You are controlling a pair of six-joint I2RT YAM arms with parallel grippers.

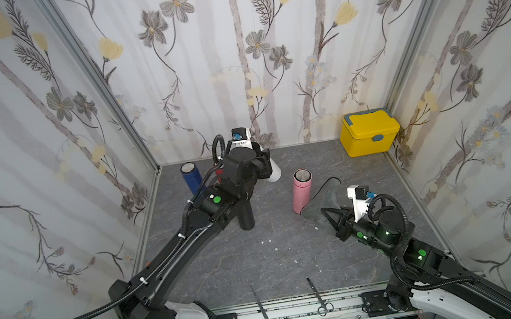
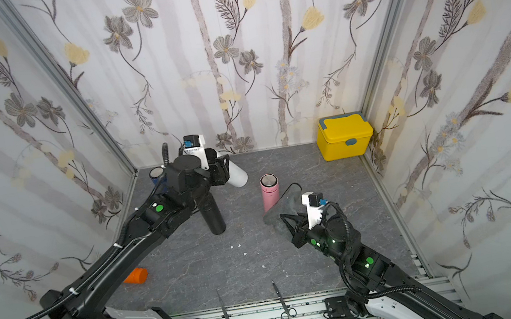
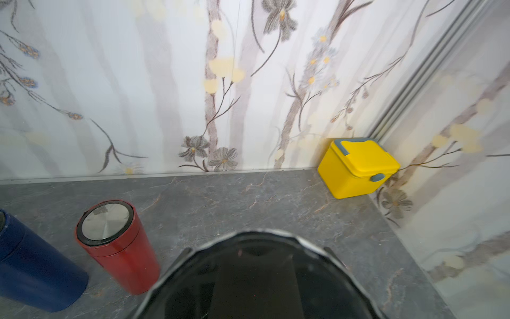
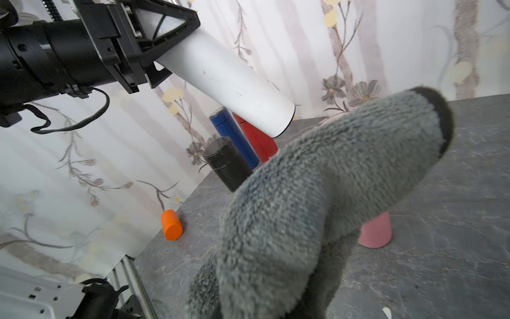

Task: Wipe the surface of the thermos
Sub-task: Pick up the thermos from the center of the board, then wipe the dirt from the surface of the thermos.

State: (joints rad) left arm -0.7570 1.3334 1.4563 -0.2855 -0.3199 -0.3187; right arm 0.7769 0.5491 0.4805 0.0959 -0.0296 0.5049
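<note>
Right wrist view: shows white thermos (image 4: 234, 82) clamped aloft in left claw (image 4: 162, 52), grey cloth (image 4: 331, 193) pinched in right claw (image 1: 329, 214), apparently apart. Judges grasping done, wiping outstanding.

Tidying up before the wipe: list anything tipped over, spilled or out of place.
An orange container lies tipped on its side by the left wall. Small white scraps are scattered mid-table. Scissors and tweezers lie across the front edge of the table. The white thermos shows dark scuffs.
</note>
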